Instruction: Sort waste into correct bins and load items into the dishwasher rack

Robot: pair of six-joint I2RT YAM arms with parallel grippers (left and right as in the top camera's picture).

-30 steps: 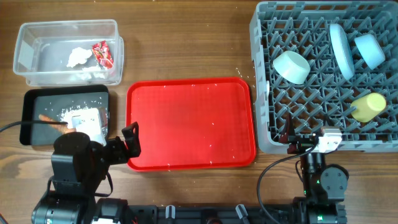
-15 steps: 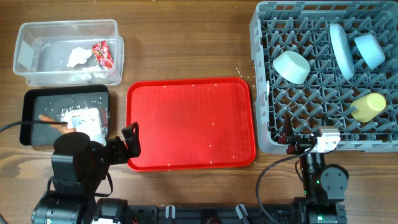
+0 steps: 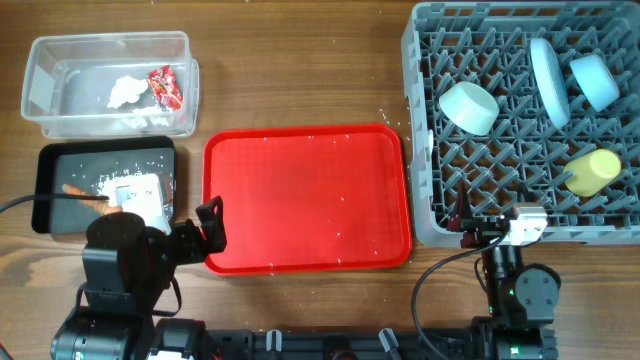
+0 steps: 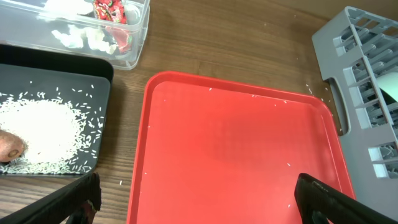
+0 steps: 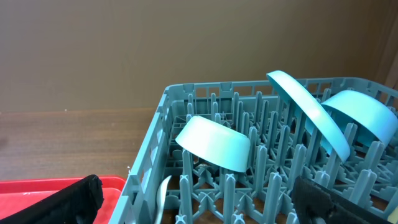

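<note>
The sorting looks to me almost finished. The tissue (image 3: pixel 126 91) and red wrapper (image 3: pixel 165 87) lie in the clear tub (image 3: pixel 40 85), and the carrot stick (image 4: pixel 9 146) and rice (image 4: pixel 37 134) in the black tray (image 3: pixel 55 215). The pale bowl (image 3: pixel 468 107), plate (image 3: pixel 548 68), light-blue bowl (image 3: pixel 594 80), yellow cup (image 3: pixel 594 170) and spoon (image 5: pixel 160 194) sit in the rack (image 3: pixel 420 130). Your left tool (image 4: pixel 196 199), over the left edge of the red tray (image 3: pixel 300 200), and your right tool (image 5: pixel 199 199), at the rack's near wall, are both spread wide and carry nothing. Only stray rice dots the red tray, so your next move, I judge, is to tip it over the black tray. The wrapper's print is too small to read, and I see no other writing.

Black arms (image 3: pixel 122 262), thin black cables (image 3: pixel 430 272), white wrist block (image 3: pixel 528 224).
</note>
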